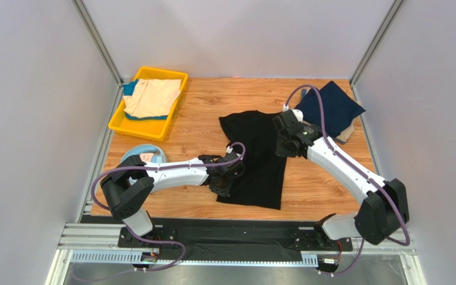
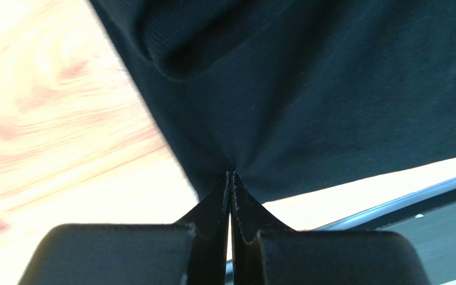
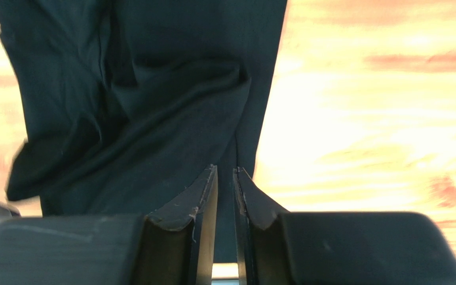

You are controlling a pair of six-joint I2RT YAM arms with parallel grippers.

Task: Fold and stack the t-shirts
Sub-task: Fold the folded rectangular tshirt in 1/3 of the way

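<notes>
A large black t-shirt (image 1: 260, 160) lies in a long strip on the wooden table. My left gripper (image 1: 224, 178) is at its near left edge, shut on the hem, and the cloth (image 2: 331, 89) puckers into the closed tips (image 2: 231, 173). My right gripper (image 1: 284, 142) is over the shirt's far right edge. Its jaws (image 3: 225, 169) stand a narrow gap apart above the flat black cloth (image 3: 153, 119), gripping nothing that I can see. A folded navy t-shirt (image 1: 331, 104) lies at the back right. A beige t-shirt (image 1: 153, 95) lies in the yellow bin.
The yellow bin (image 1: 138, 127) stands at the back left, with teal cloth (image 1: 130, 88) under the beige shirt. Light-blue headphones (image 1: 144, 155) lie beside my left arm. A beige cloth (image 1: 346, 133) peeks out under the navy shirt. Grey walls enclose the table.
</notes>
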